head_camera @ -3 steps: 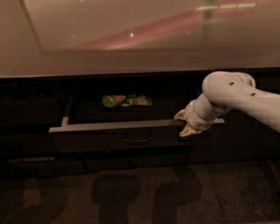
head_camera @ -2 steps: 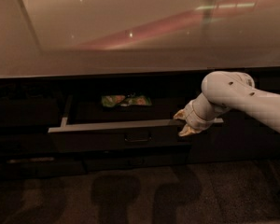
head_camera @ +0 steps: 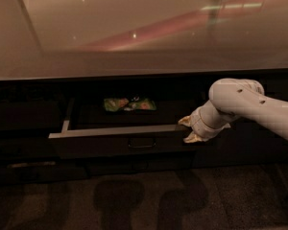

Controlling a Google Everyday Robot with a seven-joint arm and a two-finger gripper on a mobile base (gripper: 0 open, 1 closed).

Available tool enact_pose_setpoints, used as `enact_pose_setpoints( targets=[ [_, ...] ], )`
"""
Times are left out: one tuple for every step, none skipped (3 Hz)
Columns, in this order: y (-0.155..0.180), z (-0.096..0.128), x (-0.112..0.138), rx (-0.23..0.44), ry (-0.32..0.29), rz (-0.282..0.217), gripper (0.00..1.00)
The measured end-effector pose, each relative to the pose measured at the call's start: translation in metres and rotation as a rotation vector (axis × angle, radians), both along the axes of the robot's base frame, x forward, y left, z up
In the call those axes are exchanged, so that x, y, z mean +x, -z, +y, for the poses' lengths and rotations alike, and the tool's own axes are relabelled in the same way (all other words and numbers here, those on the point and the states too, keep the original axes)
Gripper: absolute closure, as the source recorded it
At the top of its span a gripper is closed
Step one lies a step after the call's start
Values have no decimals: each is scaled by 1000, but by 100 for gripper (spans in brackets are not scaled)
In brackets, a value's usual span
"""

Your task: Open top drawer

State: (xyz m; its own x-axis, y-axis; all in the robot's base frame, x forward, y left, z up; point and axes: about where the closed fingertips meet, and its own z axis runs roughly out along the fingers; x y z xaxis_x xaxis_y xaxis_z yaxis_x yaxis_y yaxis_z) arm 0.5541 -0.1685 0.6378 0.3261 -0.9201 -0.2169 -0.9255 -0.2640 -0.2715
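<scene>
The top drawer (head_camera: 110,145) stands pulled out from under the counter. Its dark front carries a small loop handle (head_camera: 141,143) at centre, and its lighter grey top rim (head_camera: 115,131) runs across. A green snack bag (head_camera: 129,104) lies at the back inside it. My gripper (head_camera: 187,129) is at the drawer's right end, with its pale fingertips (head_camera: 185,121) one above and one below the rim's corner. The white arm (head_camera: 249,107) comes in from the right.
A glossy beige counter top (head_camera: 144,32) overhangs the drawer. Dark cabinet fronts (head_camera: 24,116) lie to the left, and a lower drawer front (head_camera: 134,164) sits below. Dark carpeted floor (head_camera: 144,200) lies in front.
The drawer has slid out a little further towards me, and the gripper has come with it at the right end.
</scene>
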Motion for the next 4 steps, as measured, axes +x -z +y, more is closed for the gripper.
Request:
enact_pose_setpoints(
  targets=[
    [0, 0, 0, 0, 0, 0, 100],
    [-8, 3, -1, -4, -1, -10, 100],
    [-24, 16, -14, -10, -6, -38, 100],
    [-24, 16, -14, -10, -6, -38, 100]
  ],
)
